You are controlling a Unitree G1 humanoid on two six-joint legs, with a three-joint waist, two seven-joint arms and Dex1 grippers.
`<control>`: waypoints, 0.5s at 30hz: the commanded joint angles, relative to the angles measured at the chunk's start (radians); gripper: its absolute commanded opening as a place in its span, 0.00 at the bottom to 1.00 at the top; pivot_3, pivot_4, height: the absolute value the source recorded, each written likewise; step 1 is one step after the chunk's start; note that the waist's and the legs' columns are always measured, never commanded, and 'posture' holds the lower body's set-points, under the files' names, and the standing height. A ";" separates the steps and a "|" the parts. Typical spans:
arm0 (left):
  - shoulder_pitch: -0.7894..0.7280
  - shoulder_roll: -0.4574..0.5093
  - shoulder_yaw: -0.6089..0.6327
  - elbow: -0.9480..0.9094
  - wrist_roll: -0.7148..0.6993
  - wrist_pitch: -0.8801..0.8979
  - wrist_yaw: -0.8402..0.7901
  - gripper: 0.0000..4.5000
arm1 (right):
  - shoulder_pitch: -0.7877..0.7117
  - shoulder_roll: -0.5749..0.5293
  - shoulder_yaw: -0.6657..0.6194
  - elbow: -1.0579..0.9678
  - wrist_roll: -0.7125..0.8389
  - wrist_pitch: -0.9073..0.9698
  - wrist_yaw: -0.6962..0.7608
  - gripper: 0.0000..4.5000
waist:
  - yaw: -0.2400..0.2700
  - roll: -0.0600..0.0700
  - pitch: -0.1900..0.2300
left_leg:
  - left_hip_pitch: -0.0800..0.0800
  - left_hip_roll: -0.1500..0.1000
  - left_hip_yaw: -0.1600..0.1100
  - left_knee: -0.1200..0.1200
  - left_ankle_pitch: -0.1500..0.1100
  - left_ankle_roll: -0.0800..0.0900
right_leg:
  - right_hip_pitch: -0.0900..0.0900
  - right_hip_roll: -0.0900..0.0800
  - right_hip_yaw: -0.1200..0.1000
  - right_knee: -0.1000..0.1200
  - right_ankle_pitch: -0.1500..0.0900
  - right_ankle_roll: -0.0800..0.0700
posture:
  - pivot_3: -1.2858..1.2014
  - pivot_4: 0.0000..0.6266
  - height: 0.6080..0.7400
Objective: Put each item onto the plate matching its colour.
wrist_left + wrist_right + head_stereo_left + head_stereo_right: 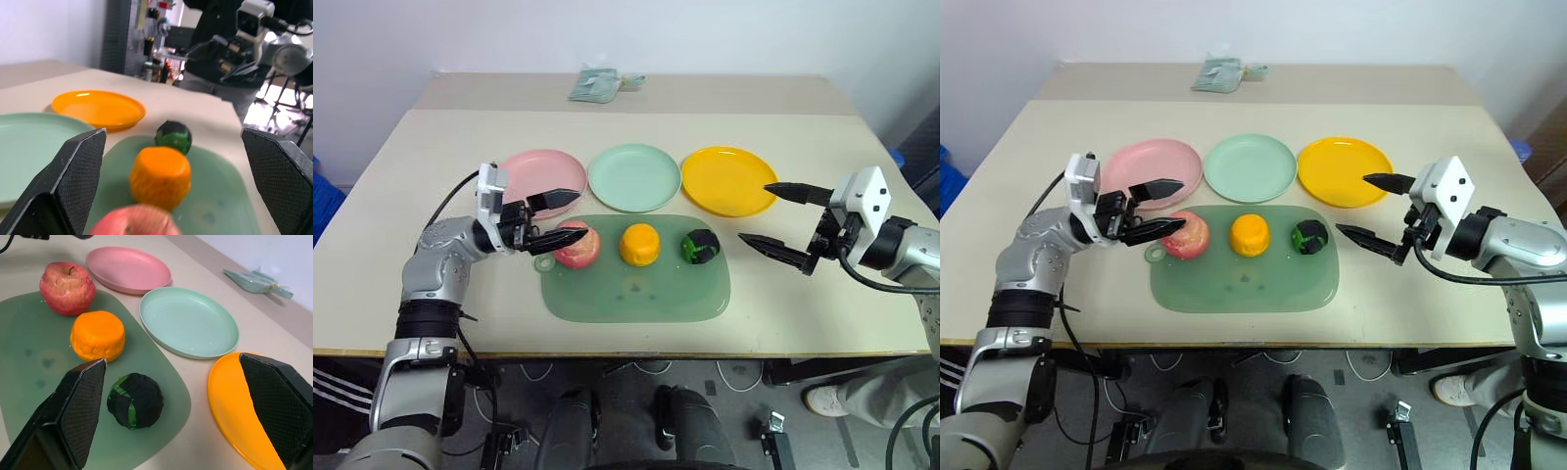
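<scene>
Desk (431,294): pale, wide, carrying every item listed here.

Left end effector (555,218): fingers spread wide, holding nothing, pointing across toward the robot's right. The apple (576,244) sits right at its fingertips, the lower finger reaching to the apple's near side; whether they touch cannot be told.

Right end effector (771,216): fingers spread wide, empty, pointing toward the robot's left. The green-and-black object (700,247) lies a little beyond its lower fingertip, clearly apart from it.

Green mat (636,289): large, flat, rounded rectangle, lying between the two end effectors. Three items stand in a row along its far edge.

Apple: pink-red, stem up, first in the row, nearest the left end effector.

Orange fruit (640,244): round, middle of the row, well apart from both end effectors.

Green-and-black object: small, lumpy, last in the row, nearest the right end effector.

Pink plate (543,174): just behind the left end effector's upper finger, beyond the mat's far edge.

Mint green plate (634,176): middle plate, beyond the orange fruit, between the two end effectors.

Yellow-orange plate (728,179): its rim just beside the right end effector's upper fingertip.

Clear packet (597,84): crumpled, pale green, at the far edge of the desk, well away from both end effectors.
</scene>
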 commanded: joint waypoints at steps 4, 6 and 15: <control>-0.020 0.002 0.012 -0.012 0.003 -0.038 -0.012 1.00 | -0.012 -0.011 -0.013 -0.048 0.010 0.009 -0.006 0.99 | 0.001 0.000 0.000 | 0.000 0.000 0.000 0.000 0.000 0.000 | 0.000 0.000 0.000 0.000 0.000 -0.001 | 0.52 0.24 1.00; -0.018 0.018 0.019 -0.020 -0.013 -0.003 -0.021 1.00 | -0.022 -0.012 -0.010 -0.047 0.010 0.014 -0.007 0.99 | 0.000 0.000 0.000 | 0.000 0.000 0.000 0.000 0.000 0.000 | 0.000 0.000 0.000 0.000 0.000 0.000 | 0.52 0.24 1.00; -0.052 0.106 0.037 0.023 -0.017 0.050 -0.069 1.00 | -0.089 -0.014 0.035 -0.072 0.068 0.071 0.035 0.99 | -0.001 0.000 0.000 | 0.000 0.000 0.000 0.000 0.000 0.000 | 0.000 0.000 0.000 0.000 -0.001 -0.001 | 0.52 0.24 1.00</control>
